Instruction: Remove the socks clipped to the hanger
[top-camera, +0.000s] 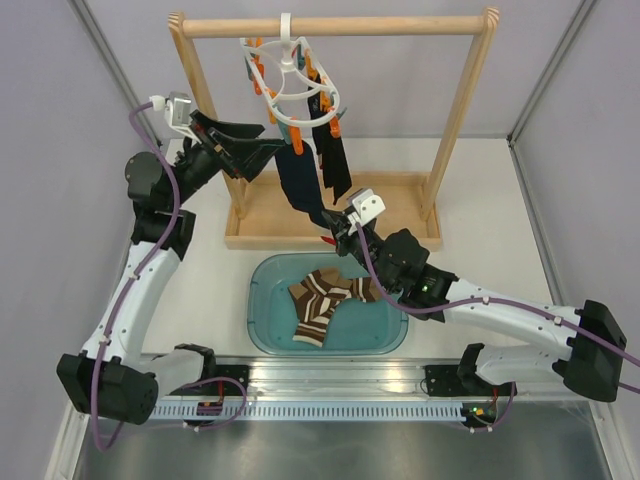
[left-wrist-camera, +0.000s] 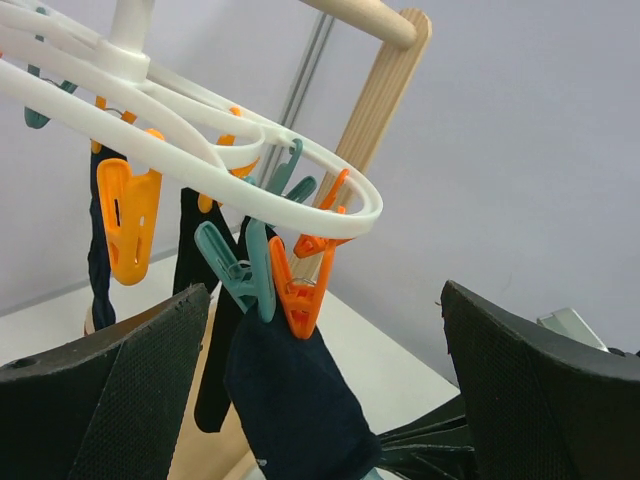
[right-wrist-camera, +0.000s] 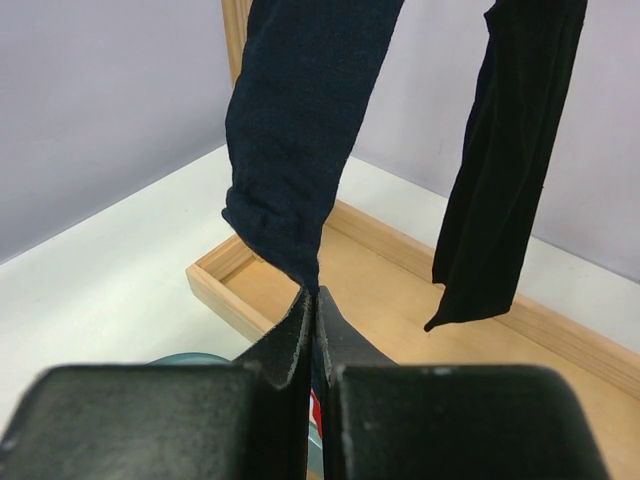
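We see the right gripper (right-wrist-camera: 312, 300) closed tight on the low tip of a navy sock (right-wrist-camera: 295, 120). This sock hangs from the white hanger (top-camera: 290, 85) on the far wooden rail (top-camera: 340, 25). The left gripper (left-wrist-camera: 325, 288) stands wide, holding nothing, just beside the pegs (left-wrist-camera: 128, 215). Striped socks (top-camera: 320, 300) lie in the near basin (top-camera: 262, 305).

The hanger (top-camera: 290, 85) hangs from the top bar of the wooden frame (top-camera: 335, 26), at the back of the table (top-camera: 210, 250). From its clips the hanging socks (top-camera: 298, 180) drop over the frame's base tray (top-camera: 400, 215). The left gripper (top-camera: 262, 142) sits just left of the hanger, and the right gripper (top-camera: 332, 234) is at one sock's lower tip. In front, a tub (top-camera: 262, 310) holds the loose socks (top-camera: 322, 300).
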